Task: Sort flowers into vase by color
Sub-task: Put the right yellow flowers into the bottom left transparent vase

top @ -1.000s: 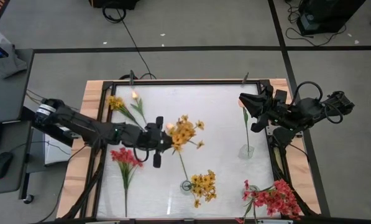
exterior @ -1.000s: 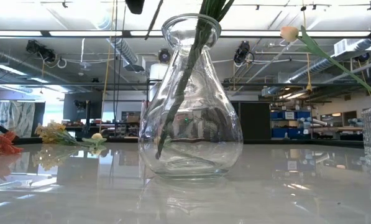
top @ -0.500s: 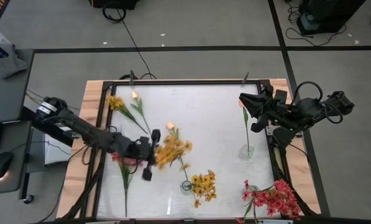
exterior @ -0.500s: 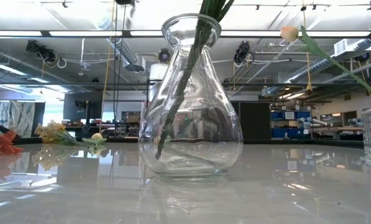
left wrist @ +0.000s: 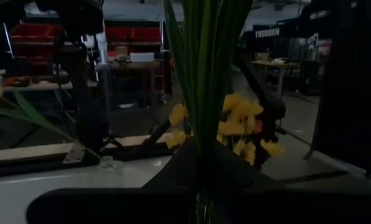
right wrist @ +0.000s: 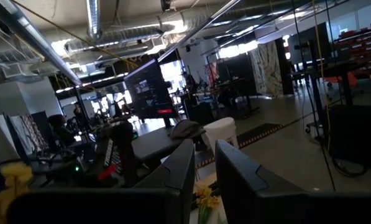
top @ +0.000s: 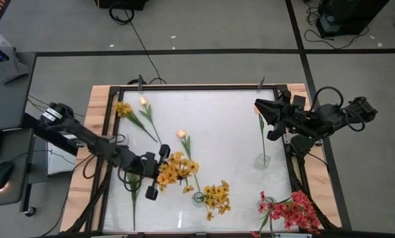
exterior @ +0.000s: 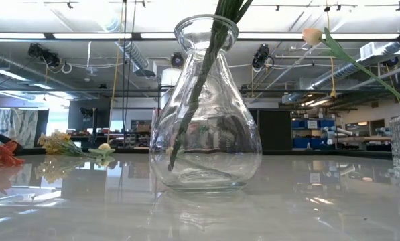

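Yellow flowers point(top: 176, 169) in left fingers point(top: 159, 173)

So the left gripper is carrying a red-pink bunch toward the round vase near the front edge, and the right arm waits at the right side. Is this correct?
Not quite: the colour is wrong. The high view shows the left gripper shut on a yellow-orange bunch, not a red-pink one. The rest holds: it is near the round vase, and the right gripper waits at the right side.

Robotics lab — exposed ducts point(exterior: 112, 23), shelving point(exterior: 313, 127)
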